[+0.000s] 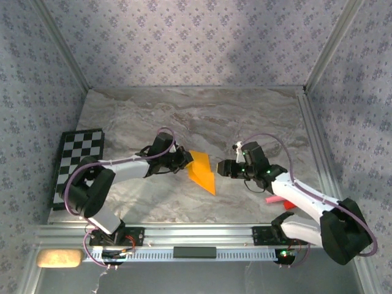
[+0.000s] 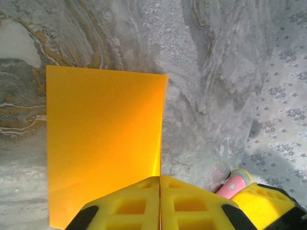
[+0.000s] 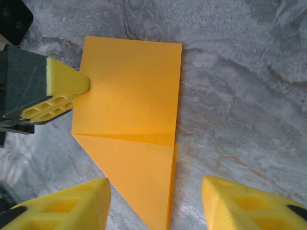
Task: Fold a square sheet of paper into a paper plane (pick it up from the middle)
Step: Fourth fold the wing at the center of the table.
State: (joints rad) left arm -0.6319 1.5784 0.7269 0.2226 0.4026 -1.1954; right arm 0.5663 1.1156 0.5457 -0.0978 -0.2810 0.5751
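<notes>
Left fingers [image 2: 129, 206] pinch folded paper [image 3: 129, 96], right fingers [image 3: 67, 211] apart, pink stick [image 2: 233, 183]

- The left arm [image 1: 122, 166] stretches inward, elbow bent, the left gripper [image 2: 159, 187] pinched tight on the paper sheet [image 2: 100, 143] at its edge
- The right arm [image 1: 300, 195] angles inward, the right gripper [image 3: 156, 203] facing the other, fingers spread well apart

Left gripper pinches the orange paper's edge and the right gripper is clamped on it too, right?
No: the right gripper is open, jaws spread either side of the paper, as the right wrist view shows. The left gripper does pinch its edge.
</notes>
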